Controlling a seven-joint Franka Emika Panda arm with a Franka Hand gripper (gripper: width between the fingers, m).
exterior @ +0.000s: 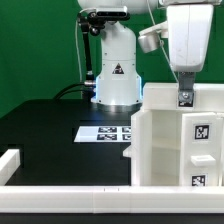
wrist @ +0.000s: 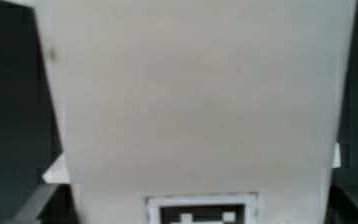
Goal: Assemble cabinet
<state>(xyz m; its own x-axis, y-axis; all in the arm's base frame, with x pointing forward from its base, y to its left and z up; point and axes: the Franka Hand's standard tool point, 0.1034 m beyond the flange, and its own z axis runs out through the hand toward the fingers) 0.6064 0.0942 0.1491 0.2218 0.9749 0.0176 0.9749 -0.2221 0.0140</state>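
Just in front of the marker board, toward the exterior view's right, the white cabinet stands upright on the black table, its top edge pinched by the gripper, which should probably stay vertical and move slowly to avoid tipping it.

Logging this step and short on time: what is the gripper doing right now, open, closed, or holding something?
Gripper: down at the top edge of the cabinet; whether its fingers are closed on it cannot be told.
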